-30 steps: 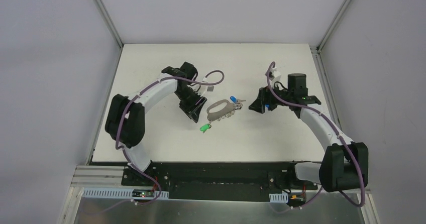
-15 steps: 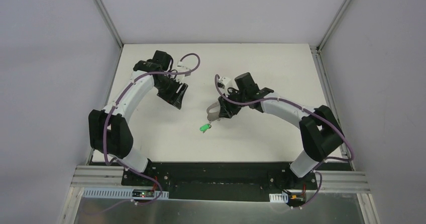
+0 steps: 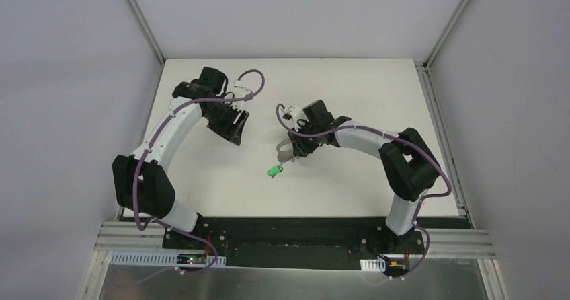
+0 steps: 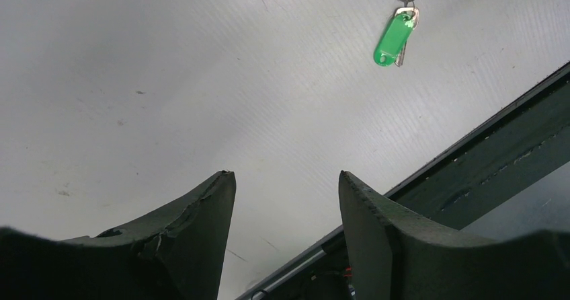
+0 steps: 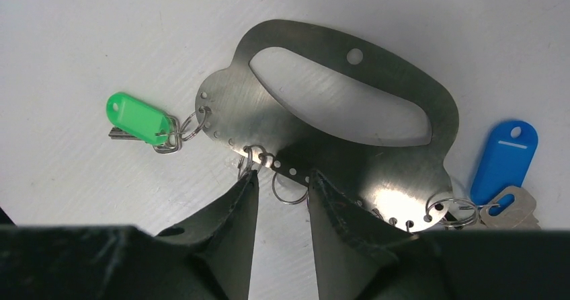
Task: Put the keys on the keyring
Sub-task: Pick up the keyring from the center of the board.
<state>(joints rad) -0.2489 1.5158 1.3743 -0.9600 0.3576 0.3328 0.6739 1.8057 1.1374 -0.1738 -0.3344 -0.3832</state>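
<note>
Down goes the view to the right pincer (image 5: 282, 182): it sits over the keyring (image 5: 302, 145), tips right at the plate's near edge where the small rings hang. The jaws are narrow, with a slim gap showing between them, and one small ring (image 5: 290, 194) lies in that gap. The oval's handle opening is straight ahead of the tips. The green key (image 5: 138, 118) lies flat ahead and to the left in this wrist view, linked by little rings to the end hole. The blue key (image 5: 504, 162) is at the other end, on a ring at the plate's corner, just beside the right-hand finger (image 5: 343, 226). Bare white table (image 5: 101, 38) runs all round the plate's far edge.

The left pincer (image 4: 286, 175) is well apart from all that, jaws wide, nothing between them. Open surface stretches ahead of it, with the green key far ahead near the top of its view. The table's near edge and its dark rail (image 4: 484, 159) cut across beside one finger.
</note>
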